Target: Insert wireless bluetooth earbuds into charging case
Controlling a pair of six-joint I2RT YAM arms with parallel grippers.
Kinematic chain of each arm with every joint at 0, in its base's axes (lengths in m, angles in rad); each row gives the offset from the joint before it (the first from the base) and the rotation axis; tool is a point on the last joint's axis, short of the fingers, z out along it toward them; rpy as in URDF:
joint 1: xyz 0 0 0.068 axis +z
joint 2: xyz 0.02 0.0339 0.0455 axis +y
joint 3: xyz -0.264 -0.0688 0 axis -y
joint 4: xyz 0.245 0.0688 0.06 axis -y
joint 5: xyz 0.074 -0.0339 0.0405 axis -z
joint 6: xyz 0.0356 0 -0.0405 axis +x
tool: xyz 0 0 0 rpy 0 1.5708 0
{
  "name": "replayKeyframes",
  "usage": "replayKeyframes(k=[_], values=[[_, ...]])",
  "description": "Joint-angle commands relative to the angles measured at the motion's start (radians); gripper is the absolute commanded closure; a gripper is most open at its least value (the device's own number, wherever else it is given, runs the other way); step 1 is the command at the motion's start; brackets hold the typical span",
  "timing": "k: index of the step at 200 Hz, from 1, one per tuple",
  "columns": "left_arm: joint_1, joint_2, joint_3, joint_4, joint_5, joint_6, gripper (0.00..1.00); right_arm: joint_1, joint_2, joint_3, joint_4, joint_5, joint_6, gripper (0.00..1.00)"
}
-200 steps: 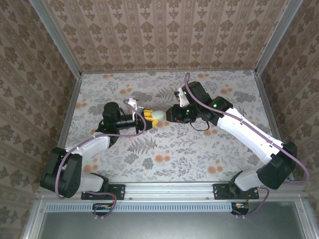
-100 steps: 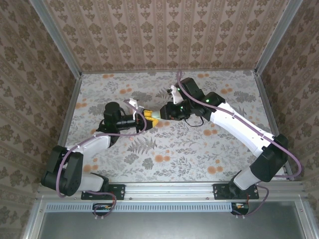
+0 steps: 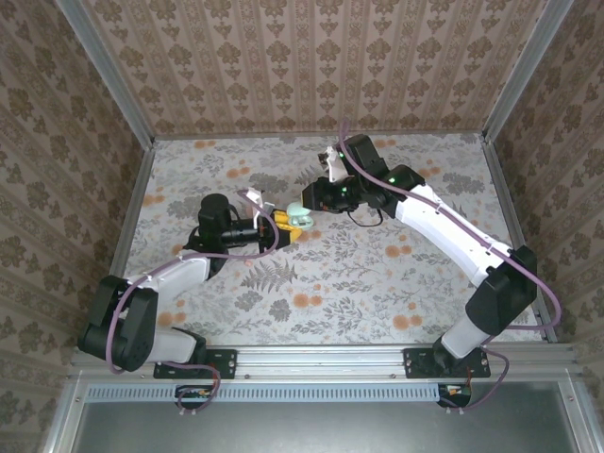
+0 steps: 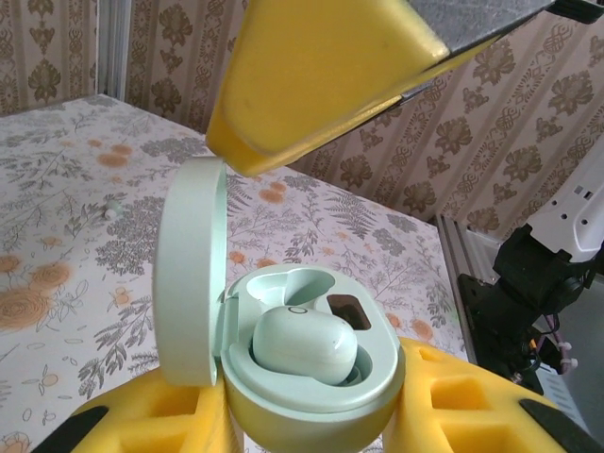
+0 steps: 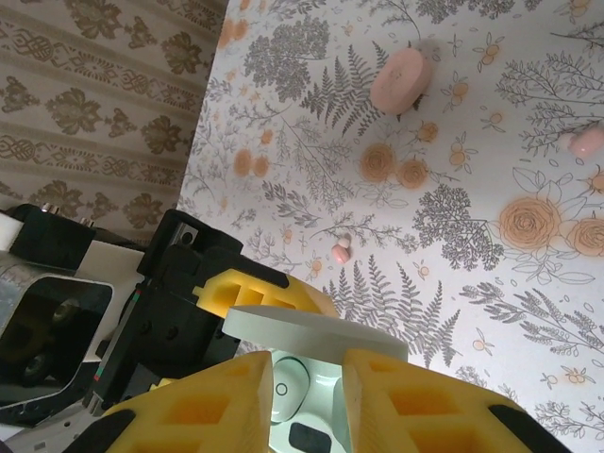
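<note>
**Clamping the Open Case, One Earbud Seated**

Cradling a greenish-white bean-shaped earbud (image 4: 302, 344) in one socket of a mint-green oval plastic charging case (image 4: 283, 415), with a dark second socket lying bare right beside it. Standing the hinged lid (image 4: 189, 274) upright off the case's left rim in the left wrist view, clear of the earbud.

Squeezing the case body from both sides between the yellow foam pads (image 4: 453, 396) of the left gripper (image 3: 291, 223), closed tight on it, above the floral-printed table (image 3: 377, 283) and a little left of its centre.

Hovering the right gripper (image 5: 310, 373) directly over the case's mouth, with its two yellow foam fingers (image 4: 311, 75) a narrow gap apart and nothing between them. Hanging one of those fingers just above the lid's top edge; touching or not, impossible to tell.

Showing a pink bean-shaped earbud (image 5: 340, 251) loose on the table beyond the left gripper, well apart from the mint-green case. Showing a pink oval case (image 5: 401, 78) farther off again, lying flat on the print.

Offering open table on the near side and to the right of the two meeting grippers. Keeping well apart from the patterned walls (image 3: 311, 66) and from the aluminium frame rail (image 3: 321, 354) along the near edge, with bare floor between the grippers and the back wall too.
</note>
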Motion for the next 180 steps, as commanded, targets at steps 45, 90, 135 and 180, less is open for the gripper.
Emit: replayKeyframes(k=[45,90,135,180], values=[[0.008,-0.005,0.030,0.041,0.029,-0.011,1.00,-0.011,-0.018,0.019,-0.018,-0.020,0.002,0.69],[0.016,-0.004,0.030,0.057,0.024,-0.034,1.00,-0.011,-0.050,0.009,-0.029,-0.019,0.004,0.69],[0.017,-0.004,0.031,0.059,0.019,-0.042,1.00,-0.011,-0.074,-0.002,-0.026,-0.017,0.011,0.69],[0.021,-0.001,0.033,0.064,0.016,-0.053,1.00,-0.030,-0.080,-0.001,-0.065,-0.001,-0.032,0.68]])
